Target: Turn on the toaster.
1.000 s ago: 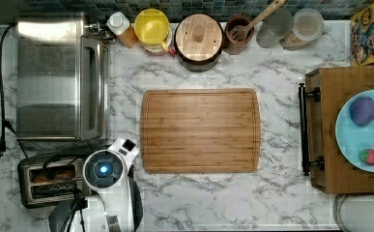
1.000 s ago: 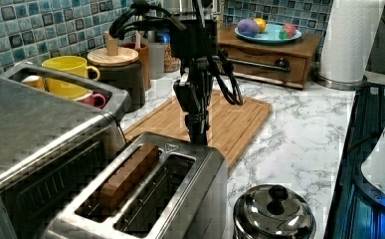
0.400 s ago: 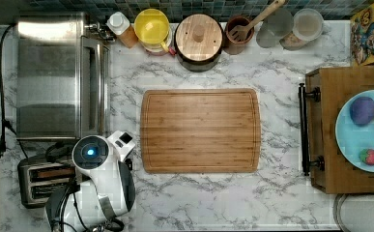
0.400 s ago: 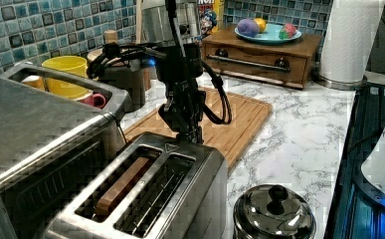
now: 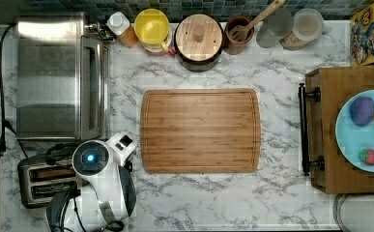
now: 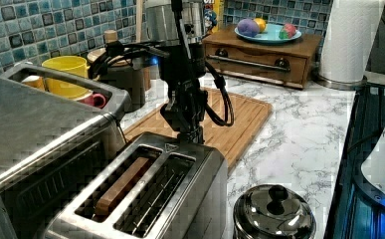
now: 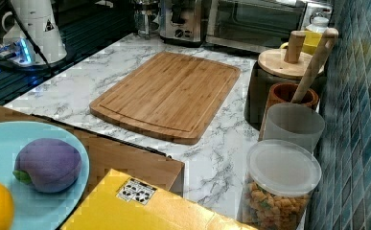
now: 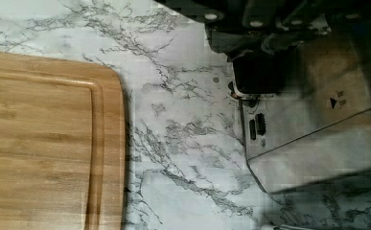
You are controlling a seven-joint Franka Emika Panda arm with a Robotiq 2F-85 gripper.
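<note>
Toaster [image 5: 47,180] sits at the lower-left corner of the top view, on the marble desk [image 5: 213,198], just below the toaster oven [image 5: 59,75] and close beside it. A brown slice sits low in one of its slots in the left view.

Tool [image 6: 190,133] is down at the toaster's end that faces the cutting board [image 5: 200,130], right at the top edge of that end in the left view. In the wrist view a dark finger [image 8: 257,74] sits against the steel end face by the lever slot. Can't tell if the fingers are apart or together; the arm body covers them from above.

Edges: toaster oven hems the toaster in on one long side; the desk edge runs close on the top view's left. A steel lidded pot [image 6: 273,215] stands just beside the toaster in the left view.

Open room: bare marble between the toaster end and the cutting board, and along the top view's bottom. Jars and canisters line the back wall, well apart from the tool.
</note>
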